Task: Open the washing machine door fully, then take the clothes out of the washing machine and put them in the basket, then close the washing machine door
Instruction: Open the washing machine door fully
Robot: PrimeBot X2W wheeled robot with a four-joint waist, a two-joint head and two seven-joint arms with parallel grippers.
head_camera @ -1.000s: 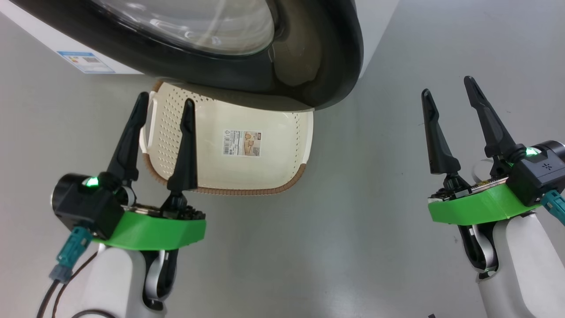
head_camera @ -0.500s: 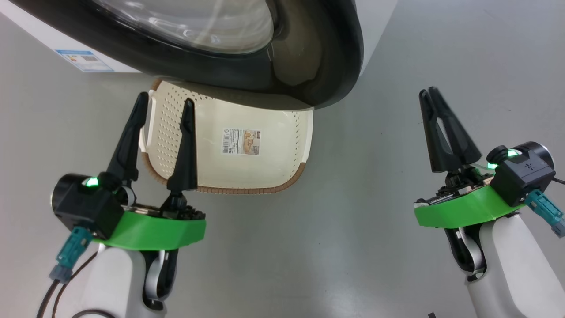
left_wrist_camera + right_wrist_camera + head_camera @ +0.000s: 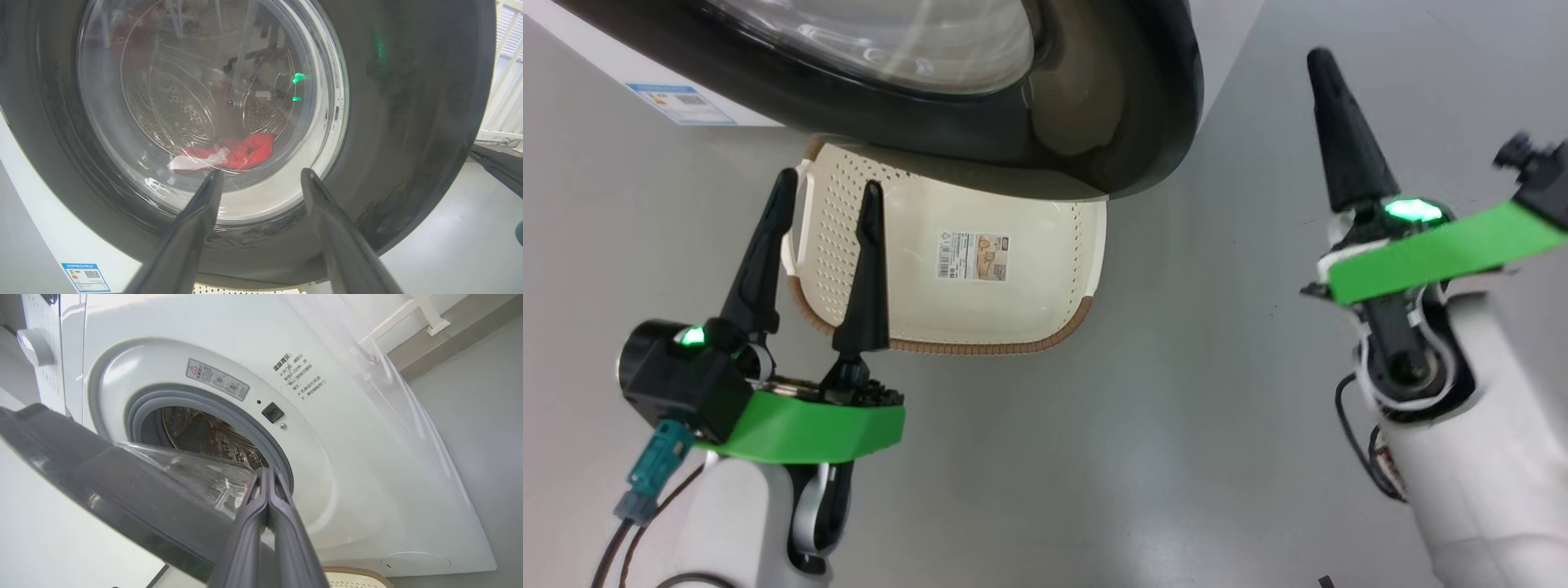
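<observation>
Plainly, the washing machine door (image 3: 1094, 98) stands partly open. In the right wrist view its black rim swings out from the front of the washing machine (image 3: 347, 465), glass bowl turned toward the opening. The gap behind it shows the grey rubber ring (image 3: 143, 412) and the steel drum (image 3: 204, 437).

Under the door sits the basket (image 3: 980, 349), open side up, its long axis running left to right. Its far edge is hidden beneath the door's rim, and its sticker (image 3: 972, 256) faces up.

The clothes (image 3: 245, 151) lie behind the door's glass, low in the drum. They form a red and white heap stretched crosswise, just above the tips of the left gripper (image 3: 262, 172) in the left wrist view.

That gripper's fingers stand wide apart and empty, pointing at the door's glass. In the head view their tips stop just short of the door's lower rim, over the basket's left end.

The right gripper (image 3: 1321, 57) is raised beside the door's free edge, to its right. Its fingers are pressed together on nothing and aim past that edge toward the opening. Whether they touch the door I cannot tell.
</observation>
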